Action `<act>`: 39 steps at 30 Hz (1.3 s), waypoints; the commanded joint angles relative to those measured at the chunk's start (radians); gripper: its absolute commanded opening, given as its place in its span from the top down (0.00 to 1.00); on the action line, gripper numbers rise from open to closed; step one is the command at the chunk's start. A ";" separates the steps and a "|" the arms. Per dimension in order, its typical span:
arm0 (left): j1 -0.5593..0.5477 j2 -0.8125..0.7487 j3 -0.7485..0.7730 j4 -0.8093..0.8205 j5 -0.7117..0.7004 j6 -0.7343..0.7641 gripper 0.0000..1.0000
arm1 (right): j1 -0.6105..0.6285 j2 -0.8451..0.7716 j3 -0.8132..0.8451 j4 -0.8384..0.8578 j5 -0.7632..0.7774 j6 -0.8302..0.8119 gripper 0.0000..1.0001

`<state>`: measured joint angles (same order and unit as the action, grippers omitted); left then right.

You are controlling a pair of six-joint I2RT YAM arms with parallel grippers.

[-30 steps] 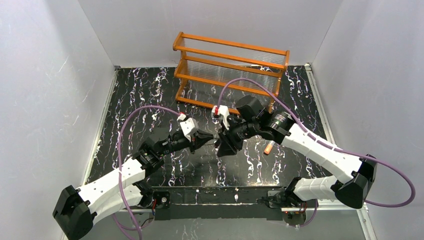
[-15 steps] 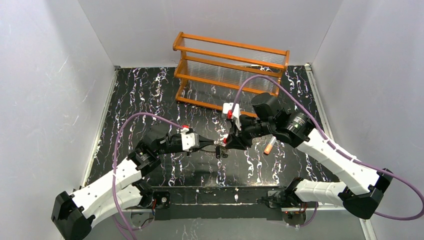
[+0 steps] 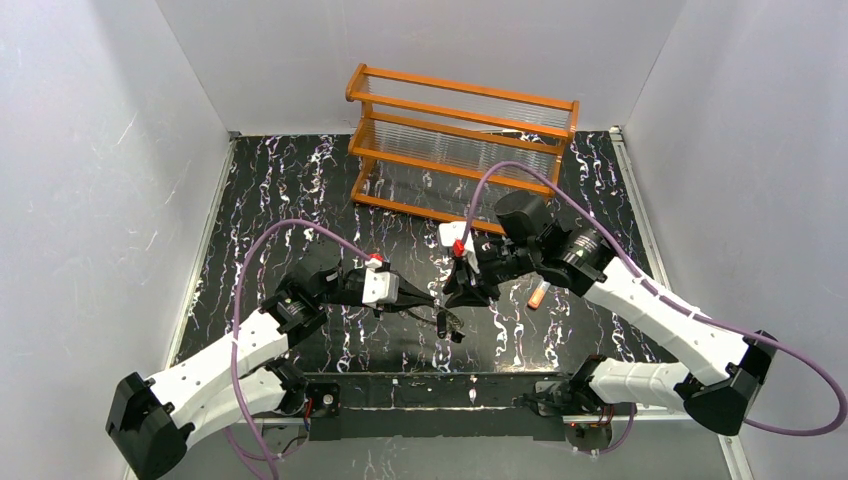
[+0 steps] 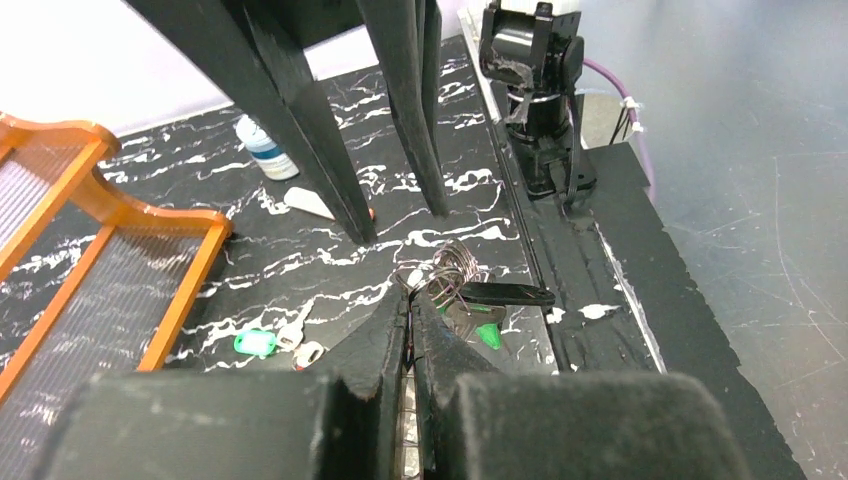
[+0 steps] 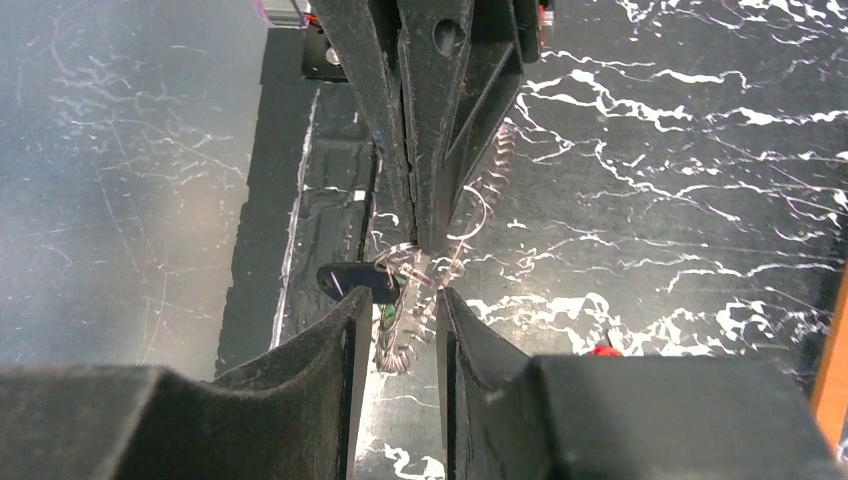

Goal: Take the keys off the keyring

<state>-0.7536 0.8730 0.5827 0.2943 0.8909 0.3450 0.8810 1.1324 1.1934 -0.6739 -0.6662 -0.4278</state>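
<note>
My left gripper [image 4: 410, 298] is shut on the keyring [image 4: 452, 272], a silvery ring of thin coiled wire held above the table near its front edge. From the ring hang a black tag [image 4: 505, 294], a silvery blade and a green key head [image 4: 488, 335]. My right gripper [image 5: 398, 295] faces it, jaws a little apart, with the ring's coils [image 5: 398, 345] just beyond the tips. In the top view the two grippers [image 3: 432, 300] [image 3: 468, 298] meet over the hanging bunch [image 3: 450, 325]. A loose green-headed key [image 4: 255, 343] and a red-marked one [image 4: 310, 353] lie on the table.
An orange rack [image 3: 460, 150] stands at the back of the black marbled table. A clear tube with an orange cap [image 3: 538, 295] lies right of the grippers. A small white bottle [image 4: 265, 150] stands near it. White walls close in the sides.
The left gripper has moved a little nearer to the front edge, carrying the ring, and the bunch now hangs lower. The right gripper has risen a little and stays facing it.
</note>
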 commanded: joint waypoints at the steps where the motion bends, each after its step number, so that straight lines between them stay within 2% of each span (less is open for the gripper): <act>1: 0.009 -0.003 0.025 0.095 0.065 -0.040 1.00 | -0.003 0.014 -0.020 0.059 -0.081 -0.026 0.63; 15: 0.011 0.006 0.019 0.140 0.109 -0.082 1.00 | -0.002 0.024 -0.044 0.091 -0.116 -0.022 0.68; 18: 0.012 0.005 0.019 0.142 0.108 -0.084 1.00 | -0.002 0.024 -0.049 0.092 -0.114 -0.022 0.75; 22: 0.016 -0.005 0.020 0.129 0.093 -0.079 1.00 | -0.002 0.015 -0.061 0.096 -0.082 -0.017 0.99; 33: 0.044 -0.063 0.019 0.027 0.018 -0.032 1.00 | -0.029 -0.098 -0.163 0.202 0.084 0.089 0.99; 39: 0.044 -0.069 0.003 0.028 -0.027 -0.051 1.00 | -0.041 -0.123 -0.181 0.239 0.056 0.134 0.99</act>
<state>-0.7155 0.8196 0.5827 0.3271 0.9005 0.3023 0.8429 1.0302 1.0023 -0.5396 -0.5865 -0.3378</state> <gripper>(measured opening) 0.007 0.029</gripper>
